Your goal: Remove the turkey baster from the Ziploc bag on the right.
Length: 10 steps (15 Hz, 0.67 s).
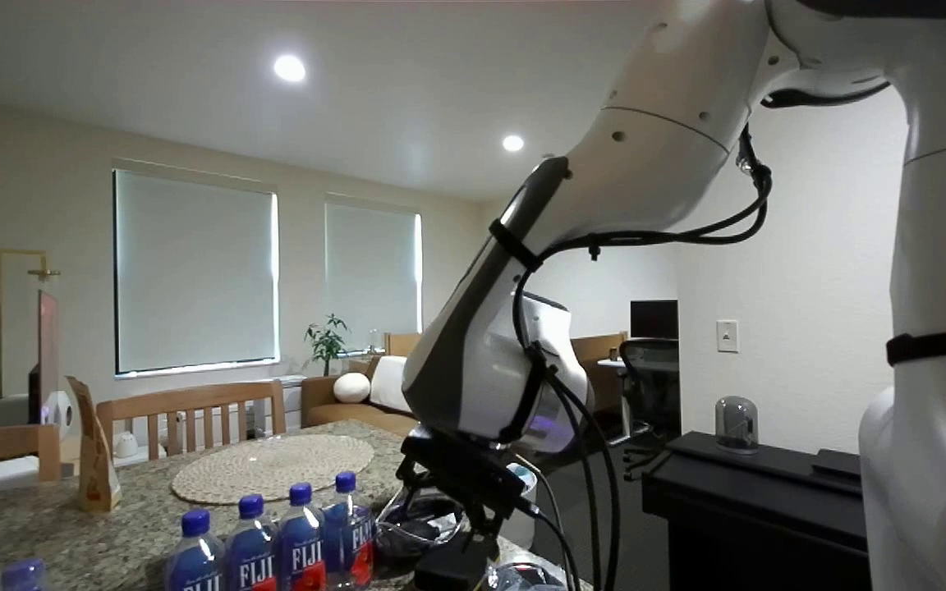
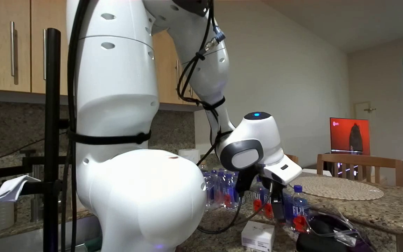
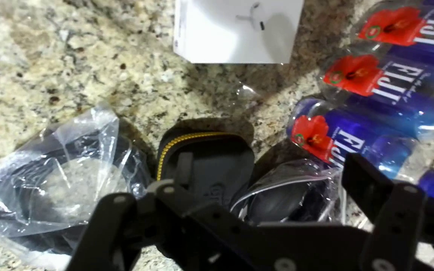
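Hovering pincer (image 3: 271, 168), fingers (image 3: 365, 184) apart, dark item (image 3: 277, 203) in clear bag (image 3: 296, 171) between them in wrist view

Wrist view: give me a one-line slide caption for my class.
Open end effector above a black zippered case between two clear bags, FIJI bottles at right.

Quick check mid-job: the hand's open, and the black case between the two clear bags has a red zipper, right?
The zipper is wrong: the wrist view shows it yellow, not red. The hand is open, and the black case lies between the left clear bag and the right clear bag.
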Motion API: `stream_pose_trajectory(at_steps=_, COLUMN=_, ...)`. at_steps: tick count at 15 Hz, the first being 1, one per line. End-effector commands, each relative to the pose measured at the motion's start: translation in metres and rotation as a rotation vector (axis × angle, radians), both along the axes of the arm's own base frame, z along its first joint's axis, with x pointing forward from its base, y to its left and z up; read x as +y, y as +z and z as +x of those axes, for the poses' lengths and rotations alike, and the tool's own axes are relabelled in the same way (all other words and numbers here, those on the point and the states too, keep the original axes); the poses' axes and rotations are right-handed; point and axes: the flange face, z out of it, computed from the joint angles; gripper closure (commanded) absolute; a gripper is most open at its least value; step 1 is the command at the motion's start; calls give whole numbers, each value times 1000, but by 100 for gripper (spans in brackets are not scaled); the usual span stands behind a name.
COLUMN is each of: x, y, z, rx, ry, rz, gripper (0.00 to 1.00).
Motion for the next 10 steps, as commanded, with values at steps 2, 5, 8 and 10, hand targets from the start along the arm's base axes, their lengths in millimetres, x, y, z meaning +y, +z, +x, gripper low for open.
stream_pose_trajectory(at_steps=2, x=-6, y=44, z=-9, rx=-160, ry=-169, rz=57, gripper=0)
stream_pose_trajectory(at_steps=5, x=-29, y=73, z=-7, rx=-274, ry=-274, rz=53, gripper=0)
stream_pose_trajectory(at_steps=8, x=-46, y=95, z=2, rx=-391, ry=-374, rz=28, gripper=0)
stream_pose_trajectory(at_steps=10, x=-79, y=126, z=20, rx=-456, ry=-433, rz=36, gripper=0)
